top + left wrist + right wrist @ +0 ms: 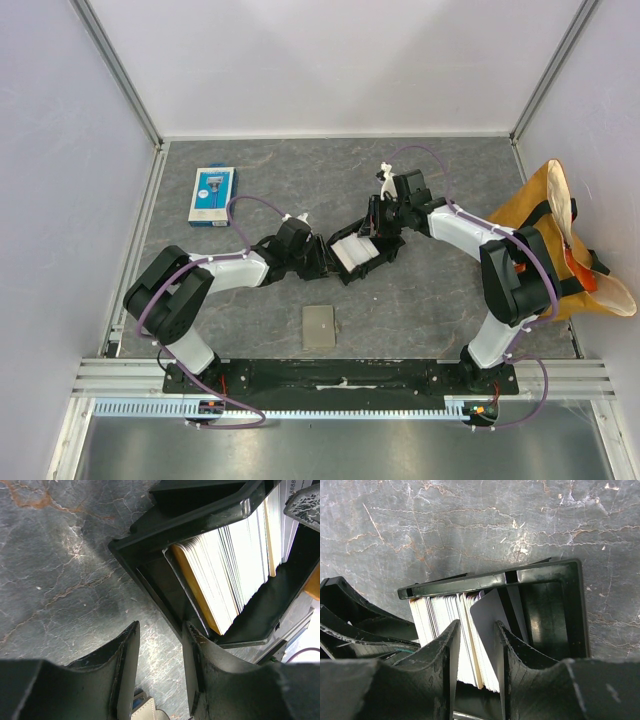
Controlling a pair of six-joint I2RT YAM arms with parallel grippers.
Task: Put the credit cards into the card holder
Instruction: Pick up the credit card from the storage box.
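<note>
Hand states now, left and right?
Left hand: open, holding nothing.
Right hand: astride credit cards in the black tray; grip cannot be told.

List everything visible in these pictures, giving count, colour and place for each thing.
credit cards: one stack, mostly white, standing in the tray
tray: one, black, table centre
card holder: one, grey-tan, nearer than the tray
retail pack: one, blue and white, far left
bag: one, orange-tan, right edge
table: one, grey marbled
left pincer: one, black, beside the tray's corner
right pincer: one, black, straddling some cards
</note>
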